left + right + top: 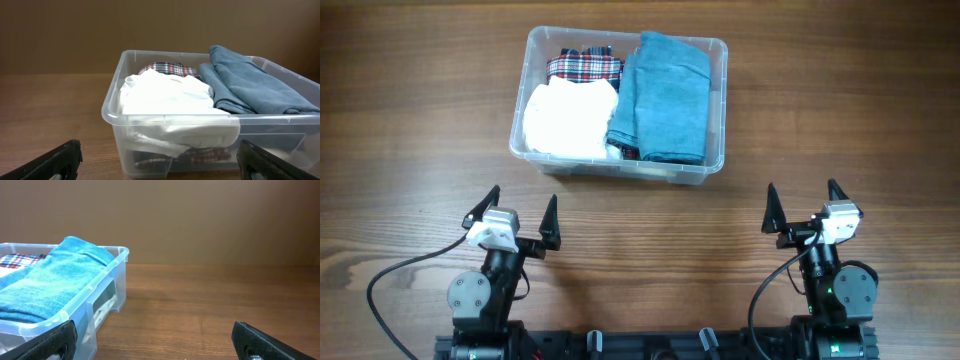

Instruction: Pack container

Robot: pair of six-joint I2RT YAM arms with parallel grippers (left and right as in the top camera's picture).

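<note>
Left gripper point(524, 200) and right gripper point(802, 190) wide and empty; container point(618, 32) looks packed

Overhead, both arms sit at the near edge of the wooden table point(410, 120), well short of the container, which stands at the far middle. Inside, a folded blue cloth point(665, 95) fills the right half. A white cloth point(568, 120) lies front left with a plaid cloth point(583, 66) behind it, probably laid side by side so everything fits.

Left wrist view: black fingers point(55, 160), spread apart, frame the container's near wall, and the white cloth bulges slightly above the rim.

Right wrist view: spread fingers point(45, 340) flank bare table beside the container's right corner.

With no cloth lying loose, packing seems finished.
</note>
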